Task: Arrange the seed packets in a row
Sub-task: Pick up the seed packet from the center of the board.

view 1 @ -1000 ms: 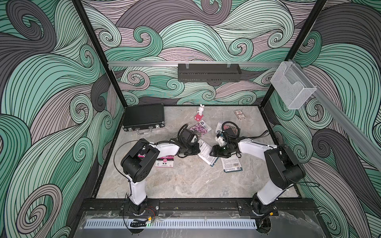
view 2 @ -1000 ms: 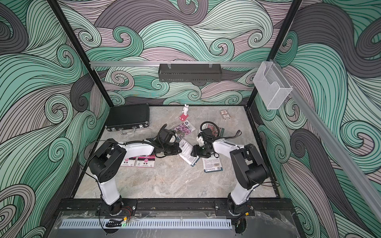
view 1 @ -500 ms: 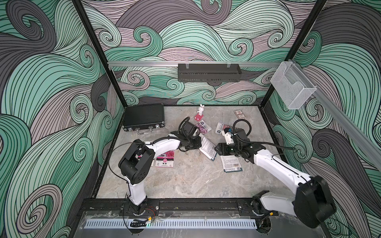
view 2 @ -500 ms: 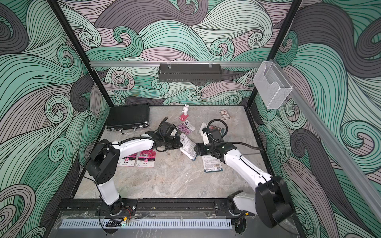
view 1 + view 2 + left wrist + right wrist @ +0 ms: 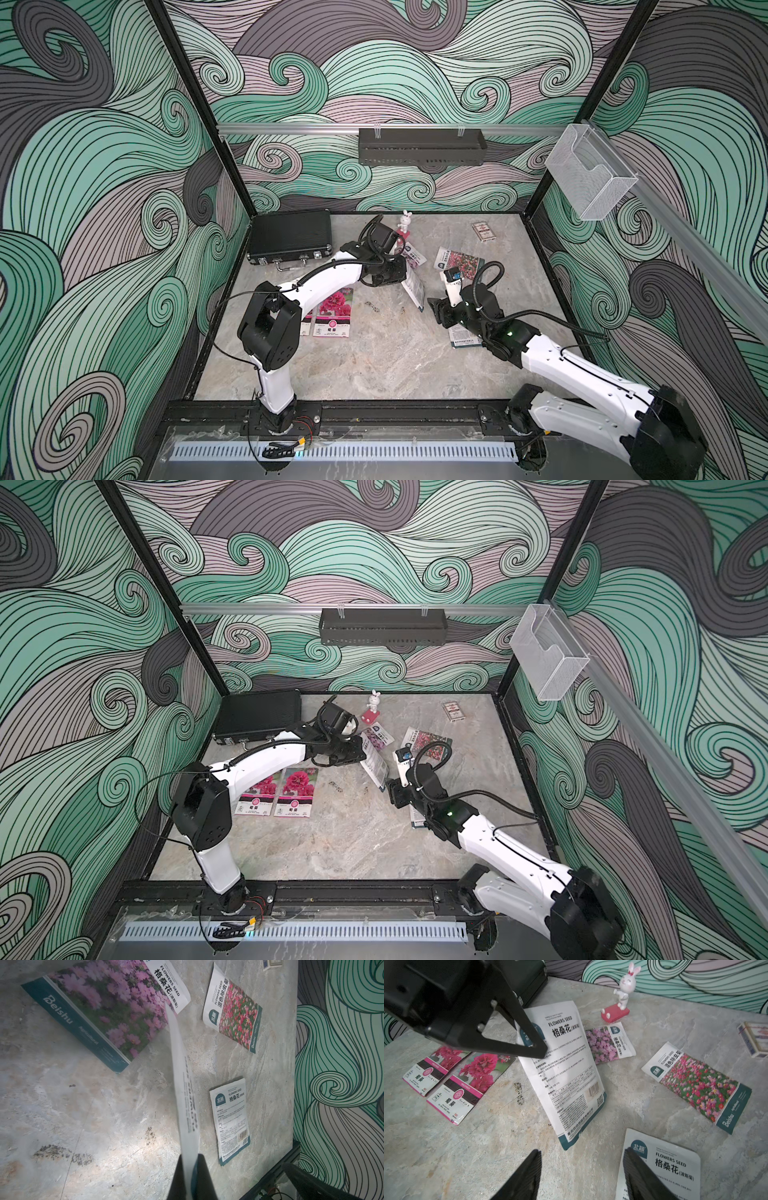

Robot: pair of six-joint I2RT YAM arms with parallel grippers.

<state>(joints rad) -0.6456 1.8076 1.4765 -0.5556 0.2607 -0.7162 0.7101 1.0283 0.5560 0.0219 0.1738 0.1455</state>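
1. Right wrist view: one seed packet (image 5: pixel 566 1072), white back showing, is held tilted at mid-table, clamped by the left claw (image 5: pixel 538 1051).
2. Two hollyhock packets (image 5: pixel 467 1084) lie side by side, left of it.
3. Right claw (image 5: pixel 581 1172), released, hovers at a face-down packet (image 5: pixel 675 1167) lying near right on the table (image 5: pixel 488 1157).

Black case (image 5: pixel 291 237) in back-left corner of tabletop (image 5: pixel 374 365). Rabbit figurine (image 5: pixel 404 222) back centre, upright. Small card box (image 5: pixel 483 231) back right.

Bare tabletop (image 5: pixel 374 365) in front; seed packets (image 5: pixel 461 262), rabbit figurine (image 5: pixel 405 222), case (image 5: pixel 291 239) behind.
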